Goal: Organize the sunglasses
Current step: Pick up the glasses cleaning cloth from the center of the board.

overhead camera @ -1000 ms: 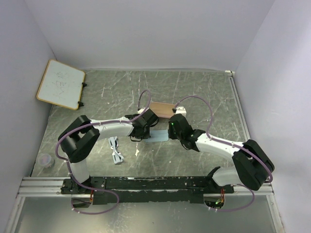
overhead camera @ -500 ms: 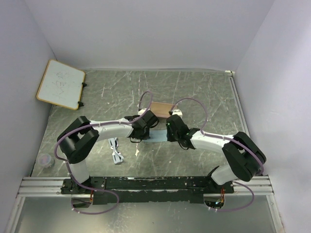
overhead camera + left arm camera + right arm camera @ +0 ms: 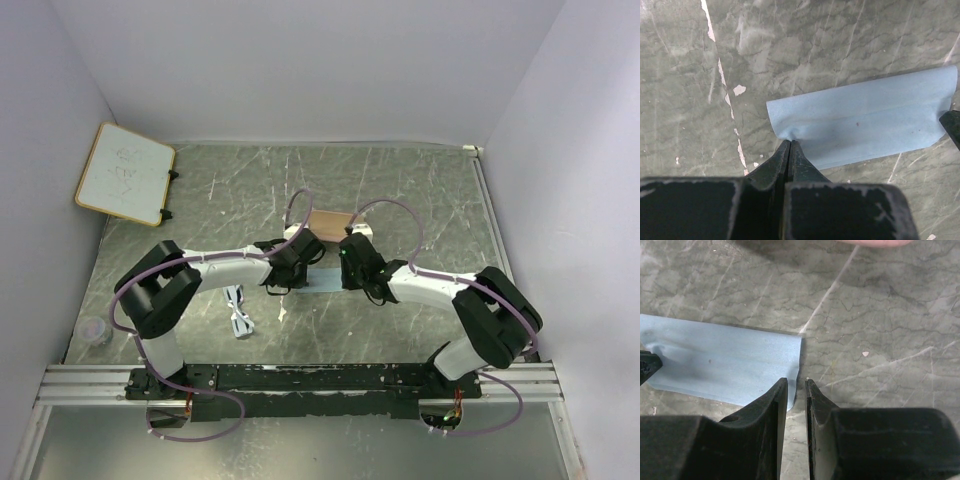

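Note:
The white-framed sunglasses point(image 3: 238, 311) lie on the table left of centre, beside the left arm's forearm, touched by neither gripper. A light blue-grey cloth point(image 3: 326, 281) lies flat between the grippers. My left gripper point(image 3: 789, 142) is shut on the cloth's point(image 3: 865, 117) left corner, which puckers at the tips. My right gripper point(image 3: 796, 384) is open by a narrow gap, its jaws astride the cloth's point(image 3: 725, 360) right near corner. The tan-pink case point(image 3: 330, 220) lies just behind the cloth; its edge shows in the right wrist view point(image 3: 875, 242).
A small whiteboard point(image 3: 125, 172) leans at the far left corner. A small clear round object point(image 3: 93, 330) sits at the left edge near the rail. White walls close in the table on three sides. The table is grey-green with white scratches.
My right arm has moved only slightly, lowering its gripper at the cloth's right corner. The left gripper, cloth and sunglasses have stayed put.

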Motion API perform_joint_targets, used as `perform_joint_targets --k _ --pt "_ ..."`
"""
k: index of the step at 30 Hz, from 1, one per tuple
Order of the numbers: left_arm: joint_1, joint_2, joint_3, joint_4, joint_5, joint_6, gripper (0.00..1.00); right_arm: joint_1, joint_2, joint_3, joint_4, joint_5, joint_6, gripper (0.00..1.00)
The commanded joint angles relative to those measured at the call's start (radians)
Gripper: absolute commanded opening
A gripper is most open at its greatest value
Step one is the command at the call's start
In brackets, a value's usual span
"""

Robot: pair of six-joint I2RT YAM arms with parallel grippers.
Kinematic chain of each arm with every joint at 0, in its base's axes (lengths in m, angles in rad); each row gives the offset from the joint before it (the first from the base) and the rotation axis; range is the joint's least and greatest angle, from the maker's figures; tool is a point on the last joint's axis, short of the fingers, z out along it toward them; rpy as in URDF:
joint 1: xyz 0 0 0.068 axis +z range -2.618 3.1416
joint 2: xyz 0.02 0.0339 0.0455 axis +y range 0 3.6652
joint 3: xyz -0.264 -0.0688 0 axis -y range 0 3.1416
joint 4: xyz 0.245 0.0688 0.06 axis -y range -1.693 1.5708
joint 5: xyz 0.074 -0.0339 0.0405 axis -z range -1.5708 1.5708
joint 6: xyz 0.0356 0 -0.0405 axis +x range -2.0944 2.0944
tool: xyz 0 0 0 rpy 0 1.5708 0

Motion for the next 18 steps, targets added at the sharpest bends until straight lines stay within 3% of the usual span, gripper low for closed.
perform_joint_targets --k 1,18 --pt "0.007 -0.004 -0.031 0.005 0.025 0.021 0.07 -0.005 0.000 0.019 -0.029 0.018 0.016 0.21" --pt "0.010 -0.009 -0.037 0.015 0.036 0.021 0.07 -0.004 0.025 0.008 0.007 -0.026 0.036 0.21"
